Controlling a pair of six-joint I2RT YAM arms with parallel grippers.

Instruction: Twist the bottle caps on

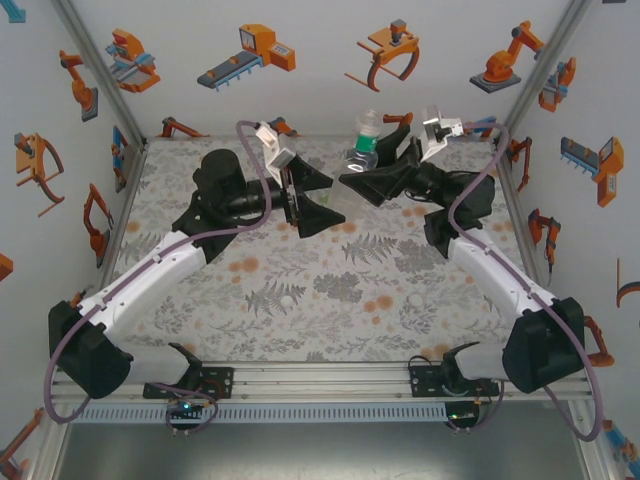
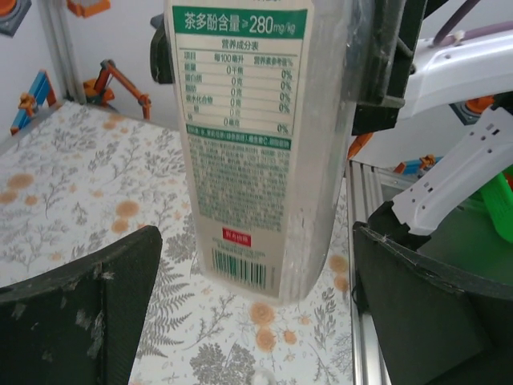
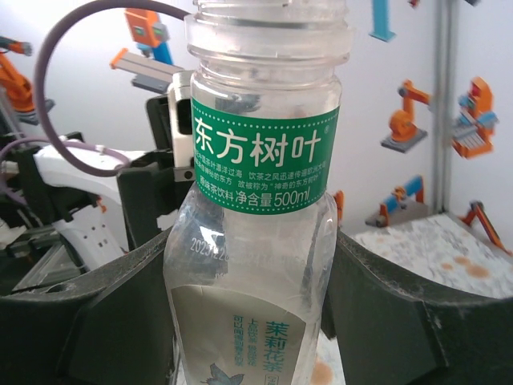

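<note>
from above, the right fingers (image 1: 385,182) are clamping the clear bottle (image 1: 365,150) with the whitish label toward the back of the flowered tabletop (image 1: 300,330), and its green band and open neck are sticking up over them. the left fingers (image 1: 312,178) are standing apart just beside it, facing the right ones. a small pale round spot (image 1: 290,297) is lying near the middle of the tabletop and may be a cap, but it is too small to tell.

at the left wrist, the bottle (image 2: 248,144) is showing its label, with green print and a barcode, to the camera. it is sitting between the two left fingers (image 2: 80,309), which are spread wide and not touching it.

at the right wrist, the right fingers (image 3: 401,313) are pressing on both sides of the bottle (image 3: 256,200) below its green band, and the threaded mouth is showing uncapped.
</note>
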